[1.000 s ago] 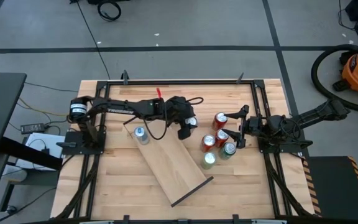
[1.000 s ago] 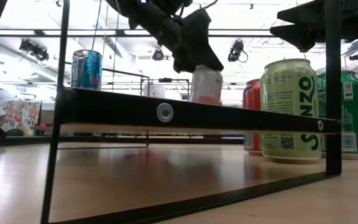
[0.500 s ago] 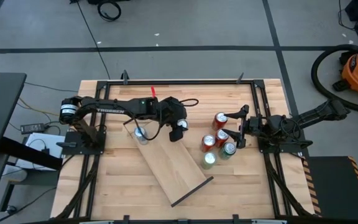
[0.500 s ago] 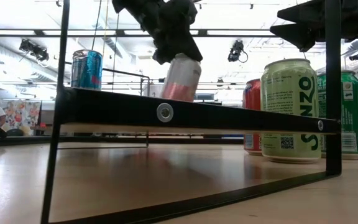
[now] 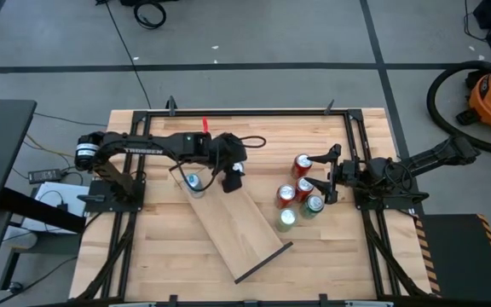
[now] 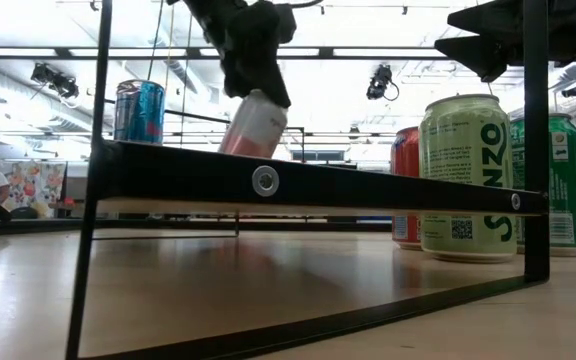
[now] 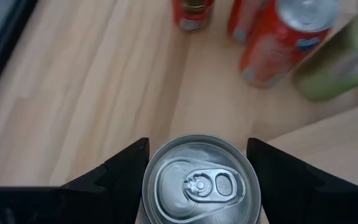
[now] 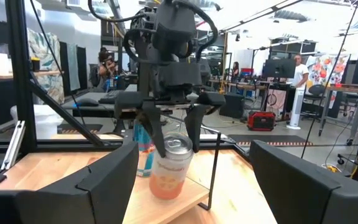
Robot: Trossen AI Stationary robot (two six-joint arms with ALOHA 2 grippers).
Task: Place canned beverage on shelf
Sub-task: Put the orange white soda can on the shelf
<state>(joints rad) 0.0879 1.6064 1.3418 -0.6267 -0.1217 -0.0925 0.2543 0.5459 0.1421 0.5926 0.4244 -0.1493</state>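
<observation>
The left gripper (image 5: 232,176) was clamped on a pink can (image 6: 255,124), holding it tilted over the shelf (image 5: 233,223) near the end where a blue can (image 5: 193,181) stood; whether its base touched the plank was unclear. This looked like the placing step: the next move would call for righting the can, setting it flat beside the blue one without knocking it, then letting go. The right gripper (image 5: 329,175) waited with fingers spread by the cans (image 5: 300,194) on the table (image 5: 160,256).
</observation>
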